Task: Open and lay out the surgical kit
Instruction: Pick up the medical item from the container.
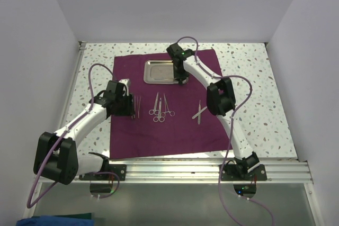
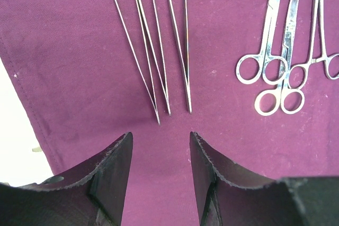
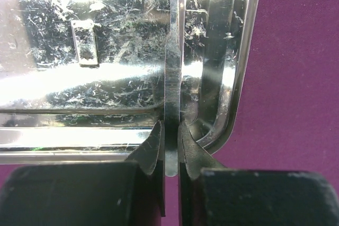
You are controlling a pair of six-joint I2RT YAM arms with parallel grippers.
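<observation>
Plum cloth [image 2: 79, 51] under wide left jaws; flat, ridged steel scalpel handle tight between right jaws, over scratched shiny tray [image 3: 122, 35].

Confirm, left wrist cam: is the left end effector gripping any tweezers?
No: the left end effector is open and holds nothing, and the tweezers lie on the purple cloth beyond its fingertips.

We see a white speckled table [image 1: 270, 109] carrying the plum cloth wrap [image 1: 175, 136], spread flat at its centre, with speckled surface showing at three, nine and twelve o'clock.
</observation>
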